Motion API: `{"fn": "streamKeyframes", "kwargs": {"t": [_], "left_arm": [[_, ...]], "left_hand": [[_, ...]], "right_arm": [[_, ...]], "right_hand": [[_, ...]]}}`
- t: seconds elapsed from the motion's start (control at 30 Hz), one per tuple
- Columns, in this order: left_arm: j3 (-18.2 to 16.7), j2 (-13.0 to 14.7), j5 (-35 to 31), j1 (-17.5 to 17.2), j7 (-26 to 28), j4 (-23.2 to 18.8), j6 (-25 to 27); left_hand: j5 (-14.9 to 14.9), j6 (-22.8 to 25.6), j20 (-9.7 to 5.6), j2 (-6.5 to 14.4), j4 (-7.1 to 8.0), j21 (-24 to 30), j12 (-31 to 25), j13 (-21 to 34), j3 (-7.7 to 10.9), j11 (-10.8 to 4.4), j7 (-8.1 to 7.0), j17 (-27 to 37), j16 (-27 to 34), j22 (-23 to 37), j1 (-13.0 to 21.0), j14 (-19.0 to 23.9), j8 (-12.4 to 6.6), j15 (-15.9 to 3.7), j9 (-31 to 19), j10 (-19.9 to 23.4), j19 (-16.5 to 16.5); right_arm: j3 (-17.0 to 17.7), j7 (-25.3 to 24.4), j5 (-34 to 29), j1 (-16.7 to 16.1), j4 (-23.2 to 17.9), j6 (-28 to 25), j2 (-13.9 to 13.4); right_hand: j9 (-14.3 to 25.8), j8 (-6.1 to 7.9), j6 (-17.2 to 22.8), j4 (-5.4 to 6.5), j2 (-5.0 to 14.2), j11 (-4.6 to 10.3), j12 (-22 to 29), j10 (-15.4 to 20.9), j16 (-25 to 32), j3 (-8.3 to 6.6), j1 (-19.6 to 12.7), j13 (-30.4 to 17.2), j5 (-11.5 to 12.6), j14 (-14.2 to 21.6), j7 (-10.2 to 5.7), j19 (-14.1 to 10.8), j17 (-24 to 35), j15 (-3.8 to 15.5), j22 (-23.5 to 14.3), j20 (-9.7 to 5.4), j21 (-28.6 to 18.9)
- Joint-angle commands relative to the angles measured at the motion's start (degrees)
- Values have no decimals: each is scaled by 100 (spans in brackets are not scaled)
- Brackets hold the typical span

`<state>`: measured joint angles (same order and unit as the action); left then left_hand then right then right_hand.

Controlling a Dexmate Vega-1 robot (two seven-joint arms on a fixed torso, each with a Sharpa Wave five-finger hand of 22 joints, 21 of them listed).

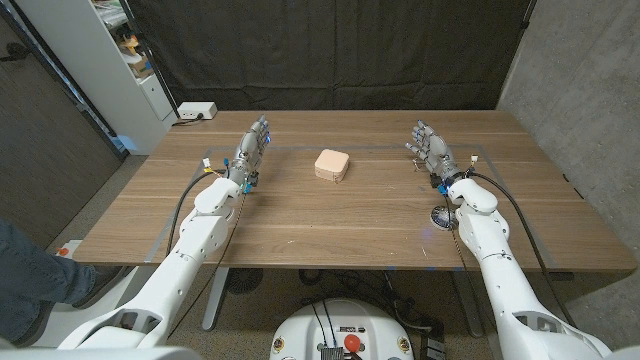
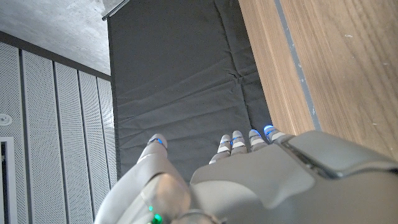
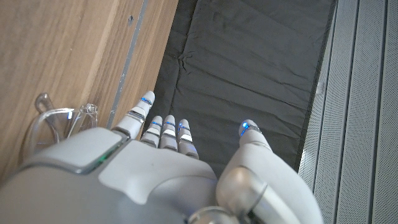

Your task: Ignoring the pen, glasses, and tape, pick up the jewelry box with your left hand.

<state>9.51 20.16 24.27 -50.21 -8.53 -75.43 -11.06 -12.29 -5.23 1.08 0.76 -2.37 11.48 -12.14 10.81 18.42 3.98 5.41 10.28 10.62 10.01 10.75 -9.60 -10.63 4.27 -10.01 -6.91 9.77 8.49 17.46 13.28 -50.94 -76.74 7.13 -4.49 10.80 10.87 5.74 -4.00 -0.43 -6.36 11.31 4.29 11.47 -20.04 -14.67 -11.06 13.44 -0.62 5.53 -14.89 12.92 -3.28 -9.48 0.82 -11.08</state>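
Observation:
The jewelry box [image 1: 332, 165], a small peach square case with rounded corners, sits closed on the wooden table [image 1: 330, 225] a little behind its middle. My left hand [image 1: 251, 154] stands to the box's left, about a hand's length away, fingers straight and apart, holding nothing. Its back shows in the left wrist view [image 2: 261, 180], fingers reaching past the table's far edge toward the black curtain. My right hand [image 1: 429, 149] is to the box's right, also with fingers spread and nothing in it [image 3: 155, 174]. Clear glasses [image 3: 59, 118] lie on the table just beside the right hand.
A dark round tape roll [image 1: 443, 215] lies by my right forearm. A white power strip [image 1: 195, 111] sits at the table's back left corner, with a white shelf [image 1: 110, 60] behind it. A person's leg [image 1: 30, 280] shows at the lower left.

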Motion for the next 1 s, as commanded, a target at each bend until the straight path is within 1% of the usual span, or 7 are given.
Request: {"fn": "streamKeyframes", "kwargs": {"t": [0.03,0.27,0.47,0.77,1.0], "left_arm": [[-369,-198,-288,-137,-27,-341,140],[-428,-172,-334,-192,-106,-444,139],[-490,-156,-327,-239,-219,-486,12],[-502,-60,-440,-254,-279,-666,15],[-485,12,-527,-248,-303,-782,76]], "left_hand": [[-10,12,45,15,-23,8,-19,17,40,-33,-17,12,20,28,69,-148,-29,-19,-22,-5,387],[-5,18,54,21,-31,5,-18,18,42,-30,-25,12,20,28,78,-147,-30,-14,-23,-3,392],[0,30,76,28,-43,-2,-21,19,45,-40,-31,12,23,28,92,-137,-34,-13,-23,8,405],[5,51,93,35,-61,-7,-20,20,49,-63,-38,11,24,29,114,-128,-40,-25,-24,12,416],[7,52,104,39,-76,-12,-22,20,52,-54,-41,11,25,29,132,-122,-38,-20,-25,24,427]], "right_arm": [[500,700,-968,63,-68,-186,431],[599,773,-1102,31,-186,-206,554],[657,790,-1176,-40,-313,-216,662],[734,801,-1234,-129,-433,-185,760],[802,805,-1231,-178,-489,-153,816]], "right_hand": [[12,40,10,-14,8,-49,35,11,38,-1,-31,-9,26,27,12,-30,5,-33,-21,18,-13],[12,39,9,-20,11,-57,34,12,36,7,-34,-9,24,23,-3,-34,-1,-37,-22,16,-10],[12,41,13,-25,15,-52,33,14,35,12,-36,-10,24,24,-2,-36,-6,-37,-22,17,-8],[12,43,20,-29,15,-51,31,11,34,18,-34,-10,24,24,-14,-39,-11,-40,-22,16,-6],[12,43,21,-31,15,-50,29,8,34,23,-31,-10,23,26,-18,-41,-14,-38,-22,13,-4]]}}
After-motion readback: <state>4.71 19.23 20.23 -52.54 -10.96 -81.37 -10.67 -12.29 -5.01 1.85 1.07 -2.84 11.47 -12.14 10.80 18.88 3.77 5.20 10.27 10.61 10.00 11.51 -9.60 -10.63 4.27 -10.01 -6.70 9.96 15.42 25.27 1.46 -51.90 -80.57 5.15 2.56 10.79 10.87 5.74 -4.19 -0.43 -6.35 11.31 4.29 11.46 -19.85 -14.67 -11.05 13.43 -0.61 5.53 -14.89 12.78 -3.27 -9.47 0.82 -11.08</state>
